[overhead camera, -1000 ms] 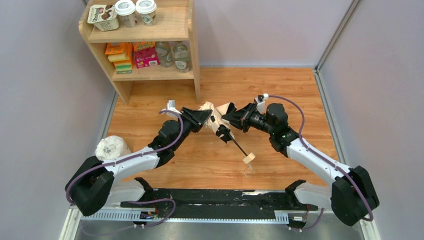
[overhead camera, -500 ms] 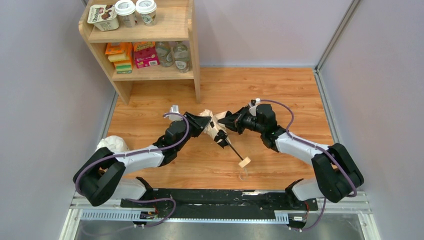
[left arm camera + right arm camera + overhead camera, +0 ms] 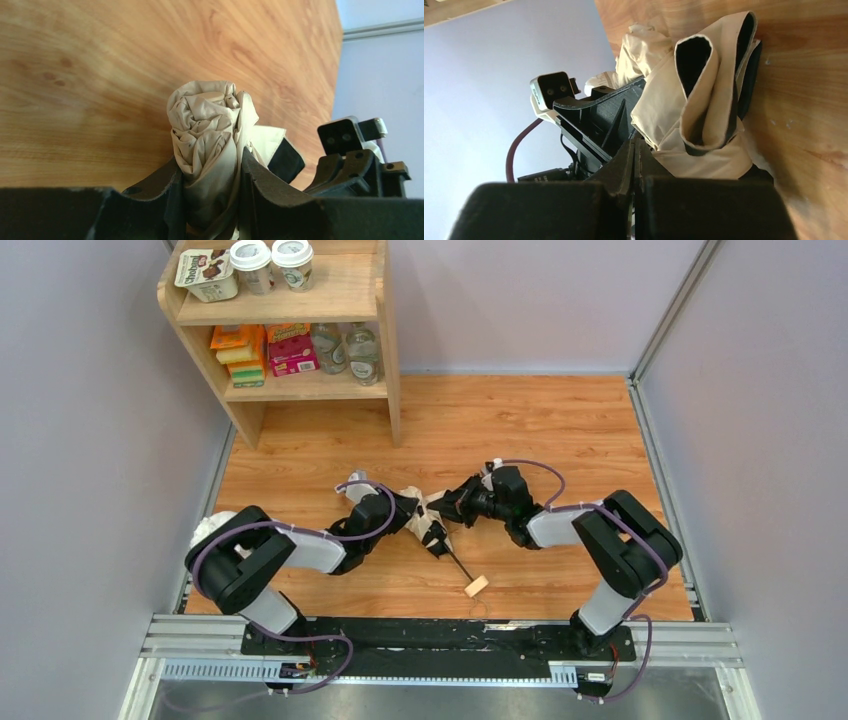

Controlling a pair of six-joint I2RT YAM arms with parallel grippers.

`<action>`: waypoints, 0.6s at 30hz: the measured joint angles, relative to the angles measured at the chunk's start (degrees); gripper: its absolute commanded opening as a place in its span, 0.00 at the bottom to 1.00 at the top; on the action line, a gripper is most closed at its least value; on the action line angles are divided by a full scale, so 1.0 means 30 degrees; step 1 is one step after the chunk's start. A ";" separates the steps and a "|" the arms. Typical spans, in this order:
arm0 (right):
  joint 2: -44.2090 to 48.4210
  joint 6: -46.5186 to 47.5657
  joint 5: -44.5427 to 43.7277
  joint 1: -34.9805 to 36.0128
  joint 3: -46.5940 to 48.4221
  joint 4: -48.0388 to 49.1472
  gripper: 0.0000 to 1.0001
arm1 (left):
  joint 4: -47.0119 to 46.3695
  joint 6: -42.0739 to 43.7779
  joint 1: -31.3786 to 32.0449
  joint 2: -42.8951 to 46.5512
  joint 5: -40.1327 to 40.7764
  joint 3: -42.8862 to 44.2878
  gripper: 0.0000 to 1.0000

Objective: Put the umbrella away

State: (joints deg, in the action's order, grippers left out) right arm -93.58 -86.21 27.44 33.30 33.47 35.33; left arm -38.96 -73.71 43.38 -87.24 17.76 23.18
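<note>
The umbrella (image 3: 430, 522) is a beige bundle of folded fabric low over the wooden table (image 3: 560, 430), its thin black shaft slanting toward me to a small wooden handle (image 3: 476, 586). My left gripper (image 3: 408, 513) comes in from the left, its jaws shut on the rolled canopy (image 3: 212, 130), which fills the gap between the fingers (image 3: 270, 185). Just right of the bundle, my right gripper (image 3: 452, 510) has its jaws pressed flat together (image 3: 636, 150). A loose beige flap with black lining (image 3: 709, 100) lies against its finger. Whether any fabric is nipped is hidden.
A wooden shelf (image 3: 385, 350) stands at the back left with cups on top and boxes and bottles below. A white lumpy bag (image 3: 206, 528) peeks out behind the left arm at the table's left edge. Grey walls close in left and right.
Both grippers and the umbrella have come down and nearer to the arm bases. The handle has slid toward the front edge and a little left. Neither grip has changed.
</note>
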 measured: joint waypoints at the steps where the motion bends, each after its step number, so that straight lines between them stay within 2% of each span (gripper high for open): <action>1: -0.0481 0.0029 -0.0058 0.0175 0.0000 0.0503 0.00 | 0.0058 -0.0131 0.0095 -0.0321 0.0219 0.0051 0.00; 9: -0.2076 0.0022 -0.0372 0.1049 -0.0007 0.2477 0.00 | 0.1137 -0.0714 0.1093 -0.1268 0.2288 0.0495 0.00; 18: -0.2419 -0.0204 -0.1231 0.1676 -0.0262 0.3344 0.00 | 0.0138 -0.1472 0.1304 -0.2382 0.3096 0.0583 0.00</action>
State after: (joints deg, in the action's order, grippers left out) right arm -100.84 -86.83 23.75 38.33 32.69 45.36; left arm -38.54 -78.13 47.29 -94.39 27.05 24.93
